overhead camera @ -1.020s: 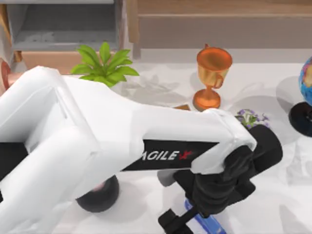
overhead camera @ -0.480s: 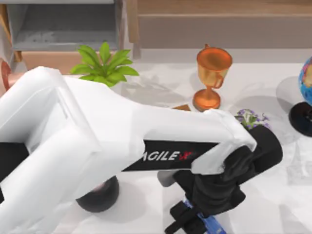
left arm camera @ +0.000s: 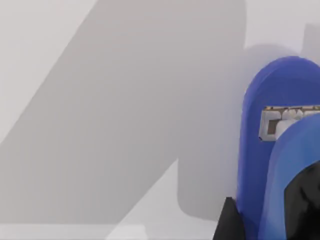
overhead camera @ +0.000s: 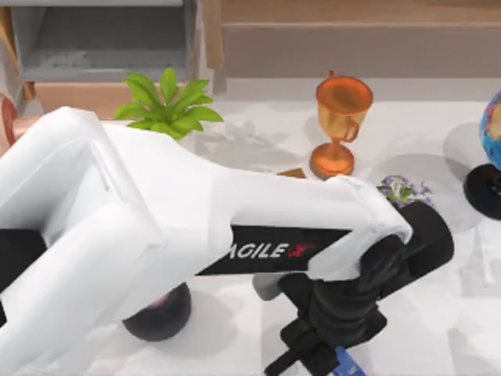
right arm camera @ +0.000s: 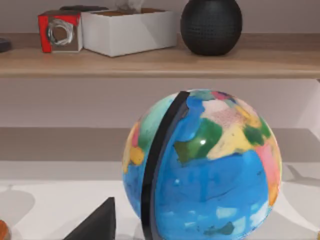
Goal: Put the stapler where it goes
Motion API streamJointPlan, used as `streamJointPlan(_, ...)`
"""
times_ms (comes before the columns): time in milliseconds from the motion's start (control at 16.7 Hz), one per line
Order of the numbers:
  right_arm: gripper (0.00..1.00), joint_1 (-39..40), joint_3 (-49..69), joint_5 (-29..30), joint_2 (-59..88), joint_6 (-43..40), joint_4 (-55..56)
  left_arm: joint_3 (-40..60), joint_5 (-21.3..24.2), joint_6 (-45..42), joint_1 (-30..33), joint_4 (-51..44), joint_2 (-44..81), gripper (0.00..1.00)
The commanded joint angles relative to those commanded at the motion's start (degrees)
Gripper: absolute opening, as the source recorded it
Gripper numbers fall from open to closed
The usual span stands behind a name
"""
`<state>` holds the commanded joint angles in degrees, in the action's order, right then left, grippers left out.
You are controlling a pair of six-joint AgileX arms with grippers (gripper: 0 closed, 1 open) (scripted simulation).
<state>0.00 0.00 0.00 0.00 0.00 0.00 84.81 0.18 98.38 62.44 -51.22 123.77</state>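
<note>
The stapler [overhead camera: 345,363] is bright blue and lies on the white table at the top view's front edge, mostly hidden under my left wrist. My left gripper [overhead camera: 313,359] hangs right over it, pointing down. In the left wrist view the stapler [left arm camera: 270,165] shows its rounded end and metal staple slot. One dark fingertip [left arm camera: 228,225] sits at its side edge and the other overlaps its blue top, so the gripper is closed on it. My right gripper [right arm camera: 95,224] shows as a dark wedge, parked facing the globe.
A black sphere [overhead camera: 160,313] sits under my left arm. A plant [overhead camera: 168,102], a copper trophy [overhead camera: 340,121], purple flowers [overhead camera: 403,188] and a globe [overhead camera: 489,157] stand behind. A shelf [right arm camera: 160,62] holds a white tissue box [right arm camera: 130,30], a red box and a black speaker.
My left gripper has turned and moved over the stapler, so less blue shows in the top view. The stapler has not moved.
</note>
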Motion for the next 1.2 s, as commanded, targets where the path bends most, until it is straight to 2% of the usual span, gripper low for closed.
streamJointPlan(1020, 1.0, 0.0, 0.0, 0.0, 0.0, 0.0, 0.0, 3.2, -0.1, 0.0, -0.1, -5.7, -2.4, 0.0)
streamJointPlan(1200, 1.0, 0.0, 0.0, 0.0, 0.0, 0.0, 0.0, 5.4, 1.1, -3.1, -1.6, -6.4, -3.6, 0.0)
